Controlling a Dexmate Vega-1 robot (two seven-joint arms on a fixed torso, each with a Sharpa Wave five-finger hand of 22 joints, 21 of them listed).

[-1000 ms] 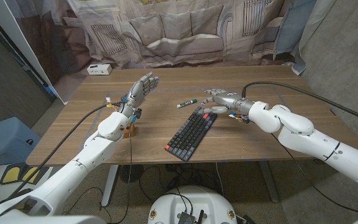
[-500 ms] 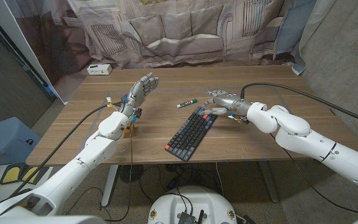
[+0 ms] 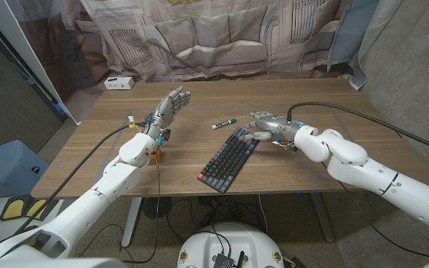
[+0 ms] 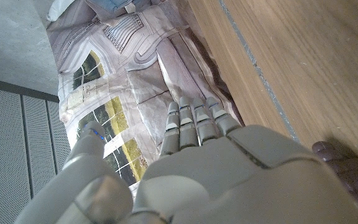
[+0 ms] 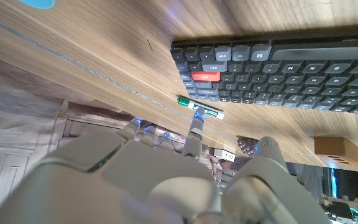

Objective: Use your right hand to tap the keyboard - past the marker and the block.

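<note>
Head view shows the right hand [image 3: 263, 123], fingers spread and holding nothing, poised over the far end of the keyboard [image 3: 228, 158] on the tabletop [image 3: 289, 167], so the tap itself looks imminent or underway.

A small white box [image 3: 118, 83] sits on the wooden counter [image 3: 289, 167] in the upper left of the head view. Behind the counter, across the top of the frame, hangs a cloth backdrop [image 3: 214, 37] printed with a sofa.
</note>
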